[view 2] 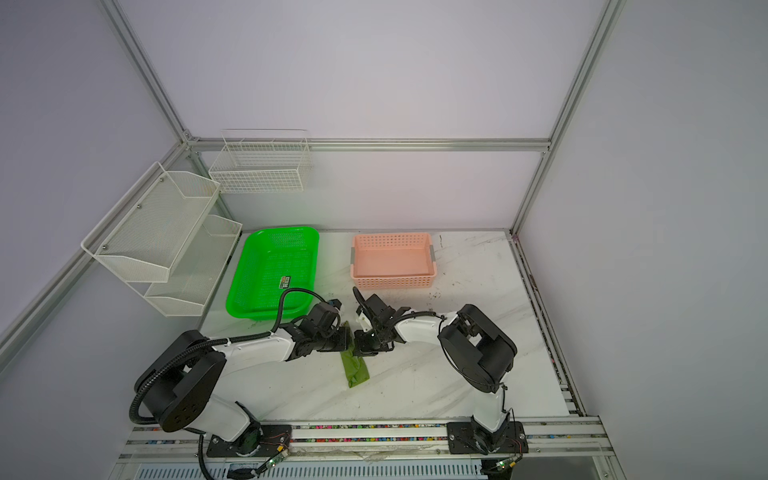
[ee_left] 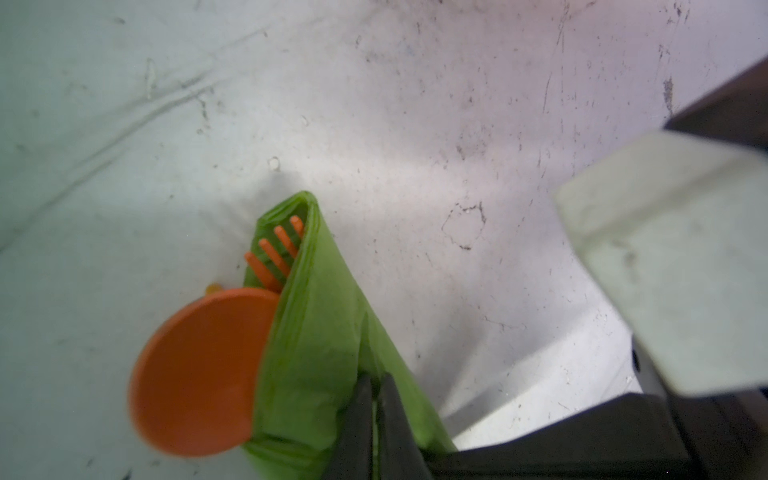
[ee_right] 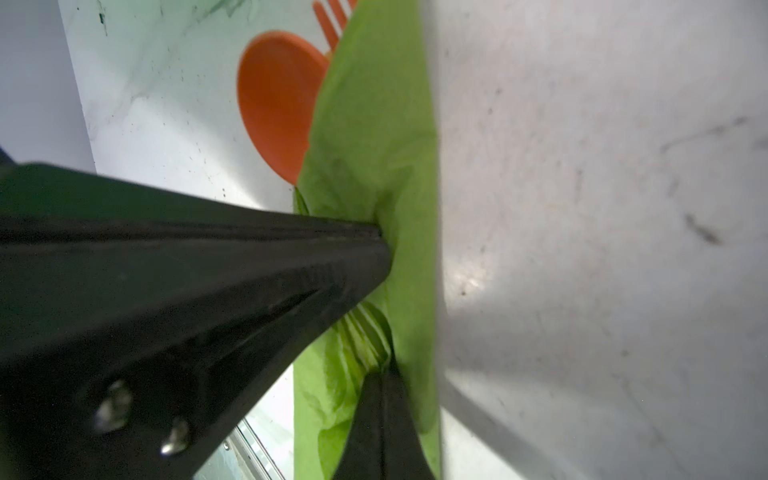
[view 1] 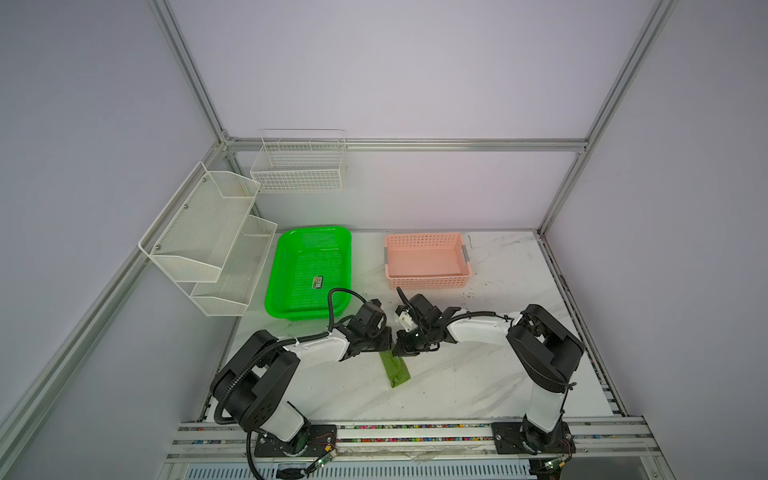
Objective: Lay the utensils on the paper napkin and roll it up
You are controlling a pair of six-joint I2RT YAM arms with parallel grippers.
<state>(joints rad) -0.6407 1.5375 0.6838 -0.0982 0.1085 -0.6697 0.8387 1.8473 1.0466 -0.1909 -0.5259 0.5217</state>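
Evidently, left gripper (ee_left: 375, 388) and right gripper (ee_right: 381, 243) each clamped the rolled, creased olive-green paper napkin (ee_left: 320, 332); an orange plastic fork (ee_left: 274, 253) and round-bowled spoon (ee_left: 199, 374) protruded.

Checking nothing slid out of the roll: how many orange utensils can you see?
2: the spoon, its round bowl poking out beside the rolled napkin, and the fork, prongs showing in the napkin's open end. A third may be hidden inside.
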